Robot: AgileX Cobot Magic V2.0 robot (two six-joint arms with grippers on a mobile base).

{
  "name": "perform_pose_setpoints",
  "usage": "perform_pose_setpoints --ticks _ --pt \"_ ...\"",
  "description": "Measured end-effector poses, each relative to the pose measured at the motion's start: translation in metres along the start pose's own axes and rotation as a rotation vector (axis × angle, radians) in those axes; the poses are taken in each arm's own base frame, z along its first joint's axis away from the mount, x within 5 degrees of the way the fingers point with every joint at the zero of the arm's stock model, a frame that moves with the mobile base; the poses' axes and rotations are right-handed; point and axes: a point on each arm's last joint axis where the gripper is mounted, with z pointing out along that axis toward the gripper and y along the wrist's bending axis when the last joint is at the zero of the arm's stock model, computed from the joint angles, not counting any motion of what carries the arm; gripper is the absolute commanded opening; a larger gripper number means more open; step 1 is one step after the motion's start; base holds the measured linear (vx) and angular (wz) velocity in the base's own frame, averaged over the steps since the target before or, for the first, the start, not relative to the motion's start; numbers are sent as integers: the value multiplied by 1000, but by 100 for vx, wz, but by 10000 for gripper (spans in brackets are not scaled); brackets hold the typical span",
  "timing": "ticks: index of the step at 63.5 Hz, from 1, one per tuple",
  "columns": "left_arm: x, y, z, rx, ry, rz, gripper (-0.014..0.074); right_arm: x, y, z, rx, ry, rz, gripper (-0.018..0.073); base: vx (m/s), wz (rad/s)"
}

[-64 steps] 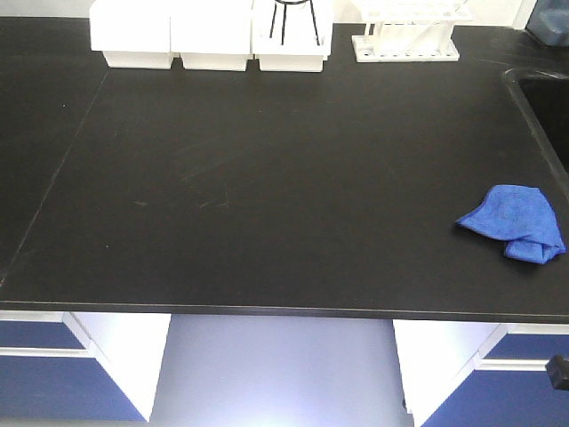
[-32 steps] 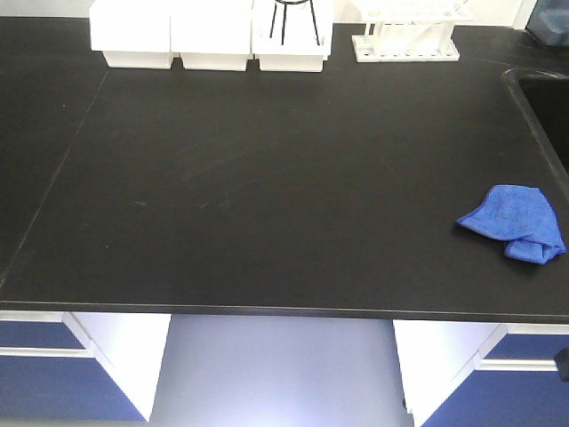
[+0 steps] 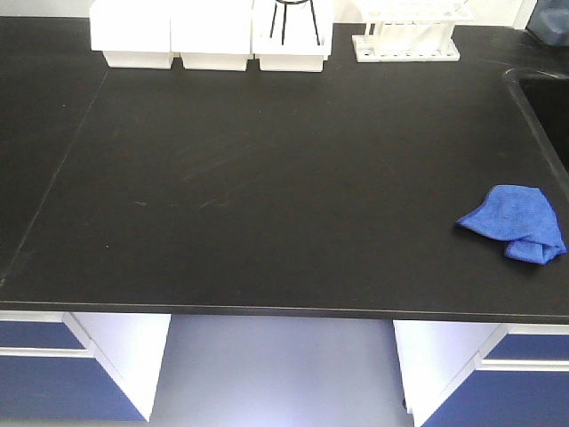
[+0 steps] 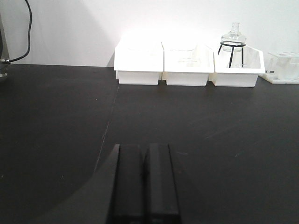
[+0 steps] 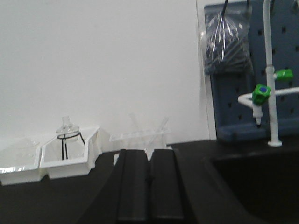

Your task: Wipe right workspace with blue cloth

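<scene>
Blue cloth, a small wrinkled royal-blue microfibre rag [image 3: 513, 221]: lies bunched on the matte black benchtop [image 3: 267, 178] near its front right corner, close to the sink, with neither gripper touching it.
Left gripper [image 4: 145, 186]: flat black fingers pressed together with nothing between them, low over the bench.
Right gripper [image 5: 149, 186]: fingers likewise closed on nothing, facing the back wall.
Risk, wrong surface: this bench carries three white plastic bins [image 3: 213, 40] and a white tube rack [image 3: 407, 40]. I cannot tell that it is the right workspace, so wiping here may miss the target.
Risk, grasp: with my jaws closed, I judge that coming down would shove the rag rather than pinch it.
Risk, slide: a soft cloth on a smooth top could be nudged off the front edge or into the recessed black sink [image 3: 544, 107].
Textures, left to right: the benchtop is flat, dull and faintly scuffed; the bins are rigid and boxy; the rack is open-latticed; the cloth is limp and folded, thickest at its right lobe.
</scene>
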Motion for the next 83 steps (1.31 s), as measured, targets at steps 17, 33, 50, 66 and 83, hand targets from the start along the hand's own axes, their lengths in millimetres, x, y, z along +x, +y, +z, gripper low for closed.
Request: perform_pose_setpoints --ticks 17,33,50,66,83 --pt "0 0 0 0 0 0 -6 -57 3 48 92 396 -148 0 0 0" --pt "0 0 0 0 0 0 -6 -4 -9 178 73 712 -384 11 0 0" --pt "0 0 0 0 0 0 -6 45 -18 242 134 933 -291 140 0 0" --pt "0 0 0 0 0 0 -6 75 -30 263 160 1101 -413 378 0 0" --pt "0 0 0 0 0 0 -6 110 -34 262 180 1230 -352 452 0 0"
